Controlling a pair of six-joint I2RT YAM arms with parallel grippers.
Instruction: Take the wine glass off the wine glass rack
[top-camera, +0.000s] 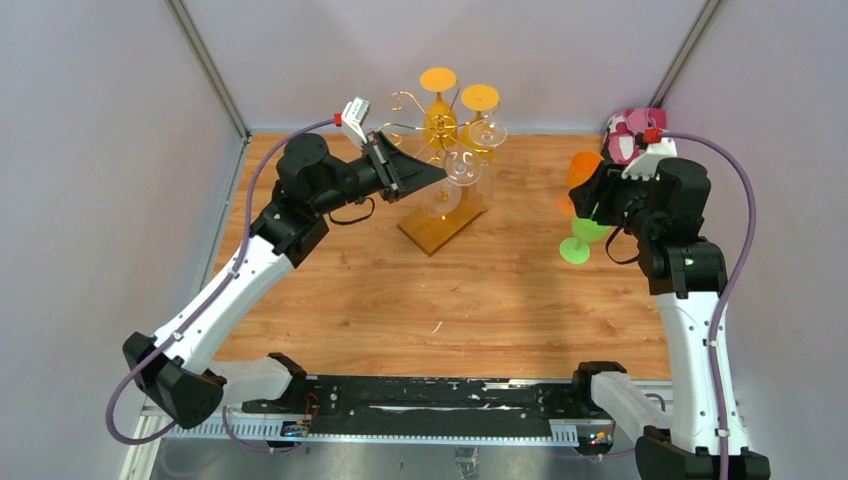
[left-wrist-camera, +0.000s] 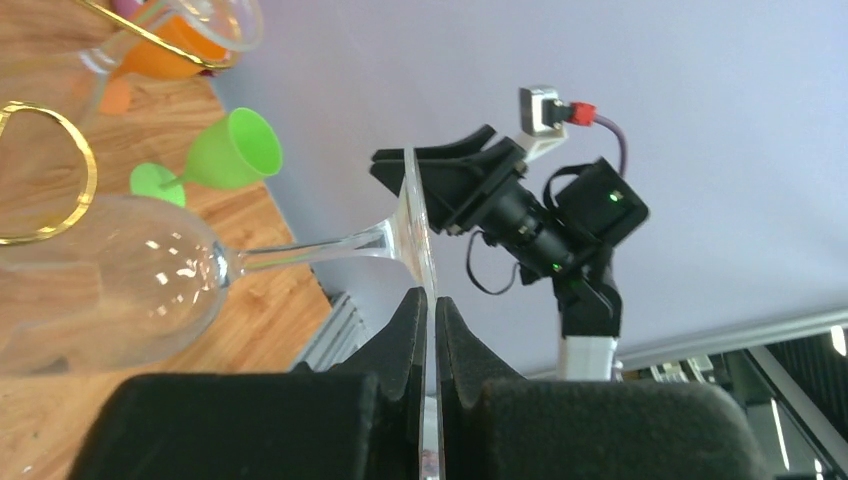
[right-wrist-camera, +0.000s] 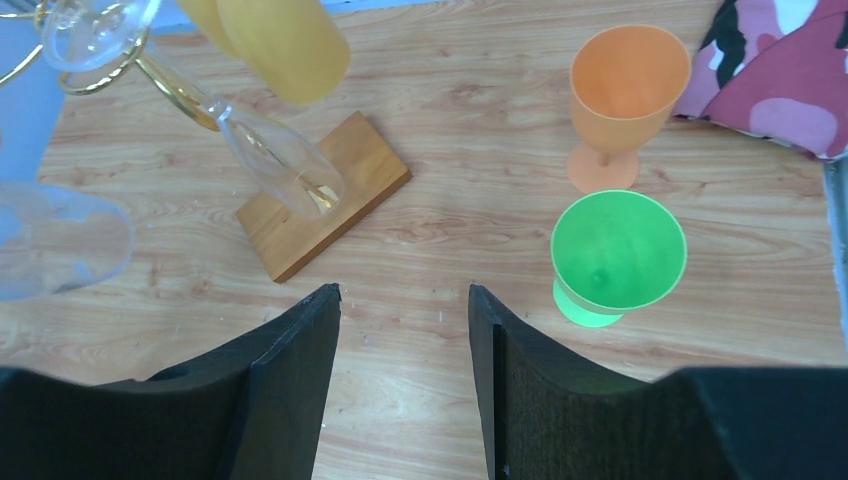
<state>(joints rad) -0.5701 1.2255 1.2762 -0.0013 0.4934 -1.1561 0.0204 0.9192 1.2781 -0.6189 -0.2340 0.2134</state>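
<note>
Light was bright and even, casting only soft shadows on the table (top-camera: 400, 300). White glints dotted the clear wine glass (left-wrist-camera: 120, 290) (left wrist view); both wrist foregrounds were blurred.

Wine glass rack (top-camera: 437, 228) far-centre on the table (top-camera: 400, 300); to its right, near goblet (right-wrist-camera: 618, 250) before far goblet (right-wrist-camera: 628, 90), cloth (right-wrist-camera: 780, 70) beyond.

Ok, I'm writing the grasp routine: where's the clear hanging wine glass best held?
Hold the wine glass by its flat foot, side-on from the left, as the left gripper does: that thin disc fits between the fingers; the bowl is wide and round.
</note>
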